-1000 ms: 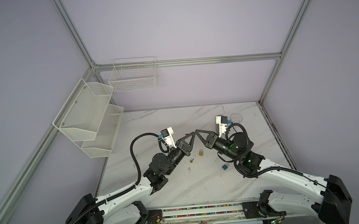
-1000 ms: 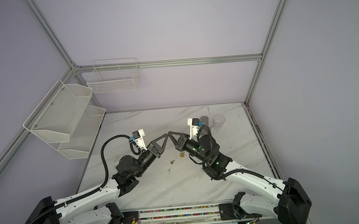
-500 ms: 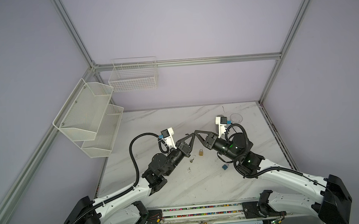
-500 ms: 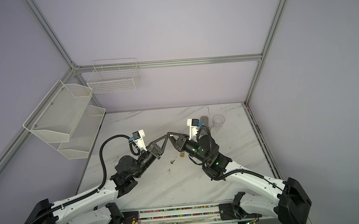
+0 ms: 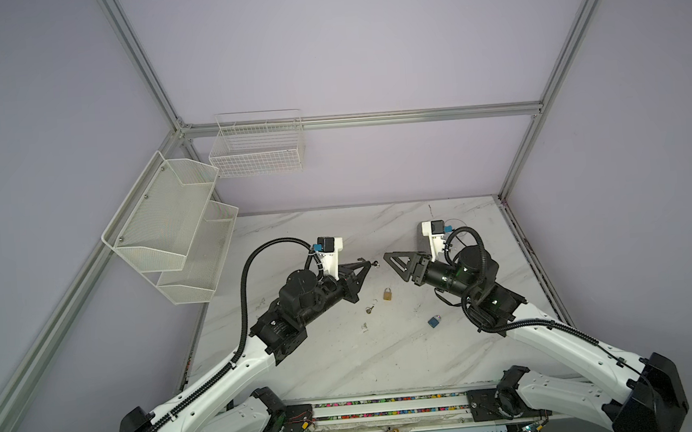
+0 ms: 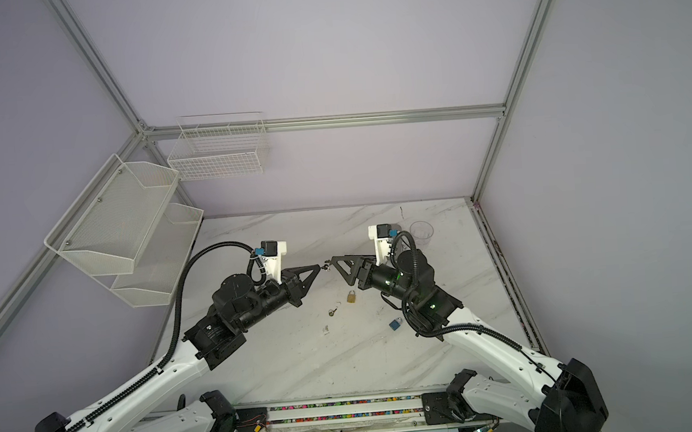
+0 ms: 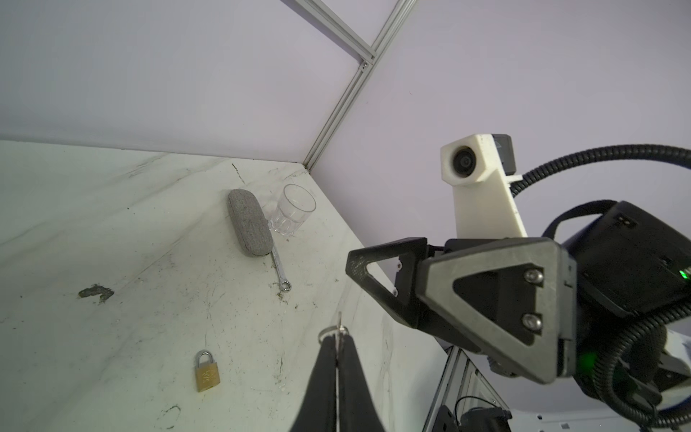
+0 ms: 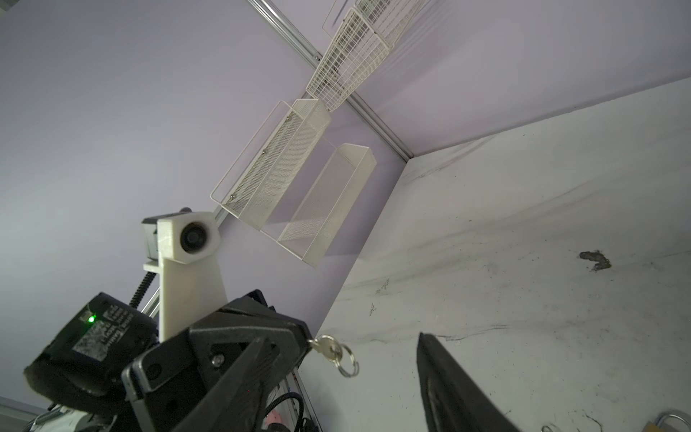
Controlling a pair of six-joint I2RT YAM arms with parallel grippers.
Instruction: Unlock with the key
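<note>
I am looking at both arms reaching in from the near edge of the surface, forearms angled up and inward, wrists level, so the two end effectors are facing each other tip to tip above the middle. The left end effector is pinching the key: its fingers are pressing together on the key's blade, with the head and the split ring sticking out past the tips, as the right wrist view is showing at the key. The right end effector is hanging with its jaws spread and nothing between them, just beside the key, with a small gap showing in a top view. The brass padlock is lying flat on the surface below and between the two end effectors, shackle closed, untouched; I am seeing it in the left wrist view too. A blue padlock is lying nearer the right arm.
</note>
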